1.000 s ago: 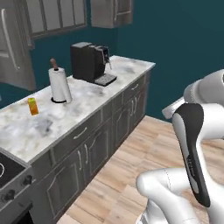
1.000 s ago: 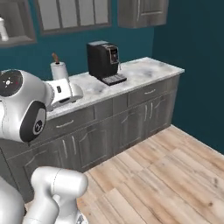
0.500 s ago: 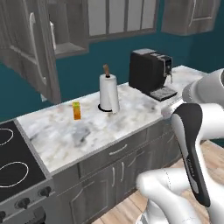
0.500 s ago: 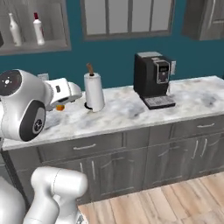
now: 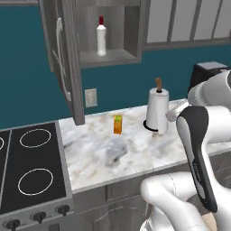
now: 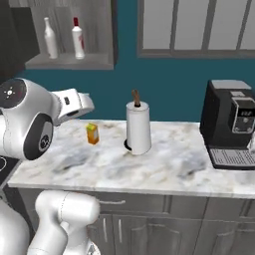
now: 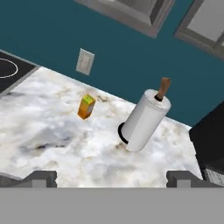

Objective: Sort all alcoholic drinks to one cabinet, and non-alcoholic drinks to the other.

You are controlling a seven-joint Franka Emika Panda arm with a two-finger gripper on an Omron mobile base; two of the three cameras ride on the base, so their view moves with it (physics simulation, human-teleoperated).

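On the marbled surface [image 6: 164, 169] a small orange juice carton [image 6: 91, 134] stands upright, well apart from the edge, with the paper towel roll [image 6: 138, 128] just beside it on one side and the stove [image 5: 27, 171] further off on the other. It looks like the one drink left out, untouched. Above the surface an open cabinet [image 6: 69, 61] already holds two bottles [image 6: 77, 38] side by side on its shelf, one with a red cap; whether those are the alcoholic ones I can only guess from their shape. The tool [image 7: 112, 177] hangs over the surface with its tips spread wide apart and nothing between them, pointed towards the carton but not near it. So, as I judge it, part of the sorting is done, and the carton has yet to be picked up and carried to the other cabinet. The coffee machine [image 6: 233, 124] stands off to the side.
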